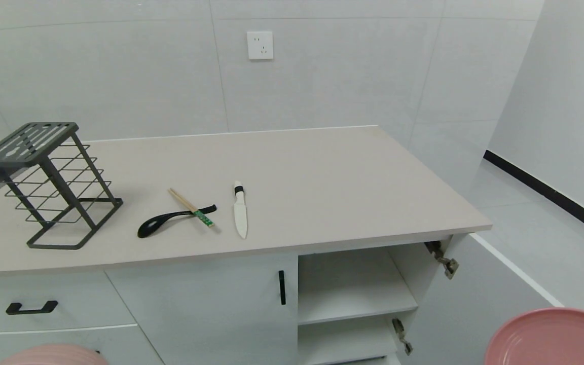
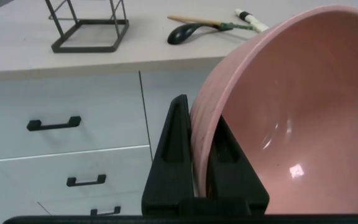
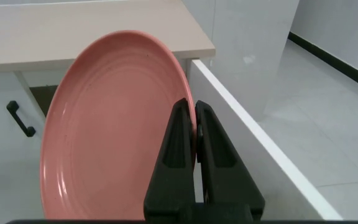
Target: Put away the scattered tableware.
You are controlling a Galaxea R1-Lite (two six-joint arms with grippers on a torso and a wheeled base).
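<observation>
My left gripper (image 2: 199,134) is shut on the rim of a pink bowl (image 2: 303,112), held low in front of the drawers; the bowl's edge (image 1: 53,355) shows at the bottom left of the head view. My right gripper (image 3: 194,124) is shut on the rim of a pink plate (image 3: 110,124), whose edge (image 1: 550,337) shows at the bottom right. On the beige countertop (image 1: 322,172) lie a black spoon (image 1: 162,222), wooden chopsticks (image 1: 190,207) across its handle, and a white knife (image 1: 240,210). A dark wire rack (image 1: 51,180) stands at the counter's left.
Below the counter's right end a cabinet (image 1: 348,289) stands with its door (image 3: 253,149) swung open, showing two bare shelves. Closed drawers with black handles (image 1: 32,307) are at the left. A wall socket (image 1: 260,44) is on the tiled wall. Open floor lies to the right.
</observation>
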